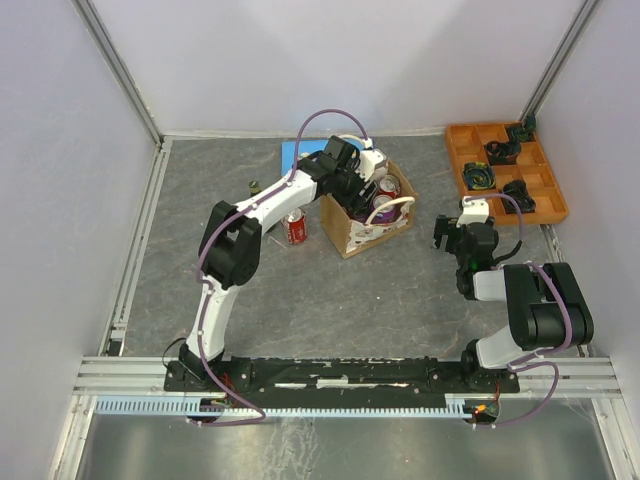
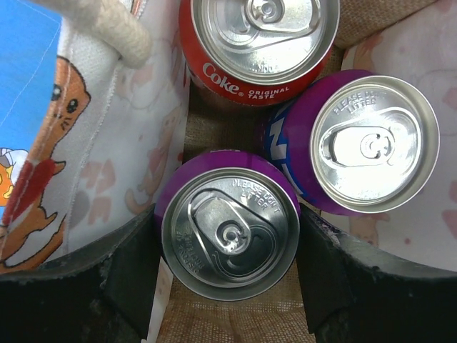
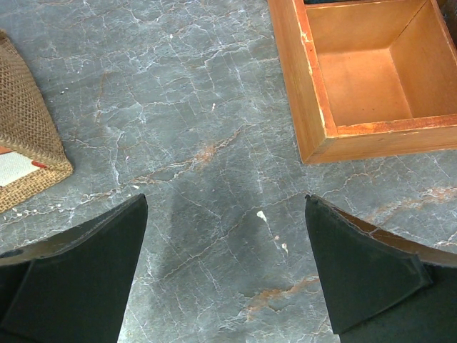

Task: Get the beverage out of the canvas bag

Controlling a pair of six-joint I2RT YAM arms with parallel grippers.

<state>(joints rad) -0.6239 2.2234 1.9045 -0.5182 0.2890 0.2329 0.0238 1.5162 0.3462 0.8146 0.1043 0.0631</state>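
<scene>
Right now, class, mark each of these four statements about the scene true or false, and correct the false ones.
1. The canvas bag holds three cans. True.
2. The left tool's fingers flank the red Coke can. False: they flank a purple can; the Coke can stands beyond it.
3. The right tool is open above the table, holding nothing. True.
4. The orange tray lies left of the bag. False: it lies to the bag's right, in the far corner.

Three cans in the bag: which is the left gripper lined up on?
The purple can at the bottom of the left wrist view, between the fingers of the left gripper. The other purple can and the red Coke can lie outside them.
</scene>
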